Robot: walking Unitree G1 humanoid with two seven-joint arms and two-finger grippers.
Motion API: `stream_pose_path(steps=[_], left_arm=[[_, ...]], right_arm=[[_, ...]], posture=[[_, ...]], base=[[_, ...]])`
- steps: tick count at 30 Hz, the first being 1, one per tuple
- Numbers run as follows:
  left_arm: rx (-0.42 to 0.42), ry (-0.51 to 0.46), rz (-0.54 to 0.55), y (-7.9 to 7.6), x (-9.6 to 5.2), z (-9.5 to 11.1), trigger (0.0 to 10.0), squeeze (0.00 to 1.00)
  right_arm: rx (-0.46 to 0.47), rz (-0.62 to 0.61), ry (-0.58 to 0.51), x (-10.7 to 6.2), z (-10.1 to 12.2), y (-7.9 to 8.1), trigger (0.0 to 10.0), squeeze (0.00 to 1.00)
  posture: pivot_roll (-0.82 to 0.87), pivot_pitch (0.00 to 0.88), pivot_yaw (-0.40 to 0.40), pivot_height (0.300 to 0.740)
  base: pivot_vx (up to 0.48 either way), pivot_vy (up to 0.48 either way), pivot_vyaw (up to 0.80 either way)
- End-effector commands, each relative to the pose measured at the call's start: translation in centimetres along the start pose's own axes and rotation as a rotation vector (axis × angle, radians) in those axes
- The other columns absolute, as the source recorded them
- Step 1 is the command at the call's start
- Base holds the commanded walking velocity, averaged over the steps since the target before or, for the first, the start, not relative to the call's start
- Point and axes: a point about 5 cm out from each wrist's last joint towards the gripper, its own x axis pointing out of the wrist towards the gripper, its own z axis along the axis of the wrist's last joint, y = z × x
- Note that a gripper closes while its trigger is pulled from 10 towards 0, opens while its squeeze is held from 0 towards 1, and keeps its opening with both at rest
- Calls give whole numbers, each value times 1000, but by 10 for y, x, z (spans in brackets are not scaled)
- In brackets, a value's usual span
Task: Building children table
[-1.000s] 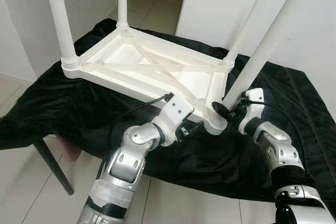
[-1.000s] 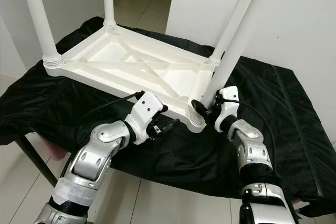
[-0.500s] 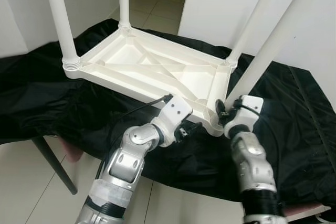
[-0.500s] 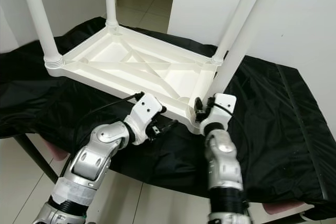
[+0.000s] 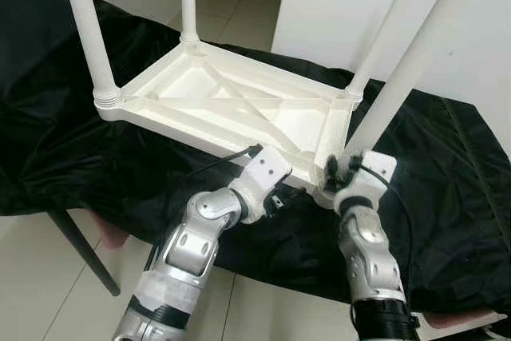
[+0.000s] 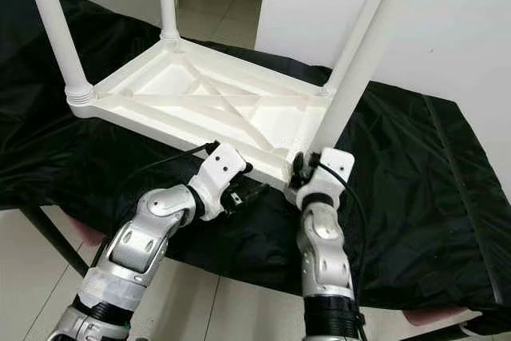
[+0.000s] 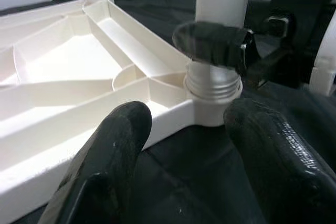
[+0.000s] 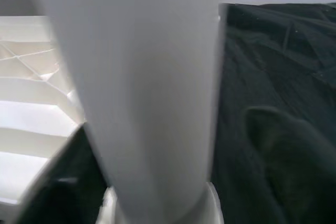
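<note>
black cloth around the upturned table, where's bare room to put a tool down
Bare black cloth lies to the right of the upturned table, and a strip along its near left edge. The near right corner is crowded: the right hand is open around the leg there and the left hand sits beside it.

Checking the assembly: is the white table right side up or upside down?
Upside down: the white table lies top-down on the black cloth, ribbed underside showing, legs pointing up.

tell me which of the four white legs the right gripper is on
The near-right leg, closest to the robot. The right gripper is open around its base at the tabletop's corner; the other three stand untouched.
</note>
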Motion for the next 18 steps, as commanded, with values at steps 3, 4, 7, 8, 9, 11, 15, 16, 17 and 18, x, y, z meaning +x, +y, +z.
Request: stream_pose_path(steps=[3, 4, 7, 8, 9, 11, 15, 16, 17, 18], left_arm=[[-3, -2, 68, 0, 2, -1, 10000, 0], [-3, -1, 66, -1, 2, -2, 10000, 0], [-2, -2, 62, -2, 3, -2, 10000, 0], [-1, -4, 56, -3, 3, -1, 10000, 0], [0, -5, 53, -3, 4, -1, 10000, 0], [0, -6, 49, -4, 5, -1, 10000, 0], [1, -9, 47, -3, 6, 0, 10000, 0], [1, -11, 47, -3, 6, 0, 10000, 0], [2, -13, 46, -3, 7, 1, 10000, 0], [3, -15, 46, -3, 7, 1, 10000, 0]], right_arm=[[27, 115, 40, 4, 1, -19, 10000, 588], [27, 150, 37, 5, 2, -21, 10000, 588], [35, 166, 42, 6, 4, -24, 10000, 0], [5, 225, 38, 8, 7, -27, 10000, 0], [-29, 297, 40, 11, 9, -30, 10000, 0], [-87, 406, 32, 13, 14, -32, 10000, 0], [-146, 537, 37, 15, 17, -30, 10000, 0], [-176, 588, 41, 16, 18, -30, 10000, 0], [-195, 643, 55, 19, 19, -30, 10000, 0], [-204, 672, 64, 21, 19, -30, 10000, 0]], posture=[[18, 0, -120, 740], [18, 0, -120, 740], [16, 0, -121, 740], [15, 0, -121, 740], [11, 0, -121, 740], [11, 0, -121, 740], [7, 0, -121, 740], [7, 0, -121, 740], [8, 0, -122, 740], [11, 0, -124, 740]], base=[[0, 0, 0], [0, 0, 0], [0, 0, 0], [0, 0, 0], [0, 0, 0], [0, 0, 0], [0, 0, 0], [0, 0, 0], [0, 0, 0], [0, 0, 0]])
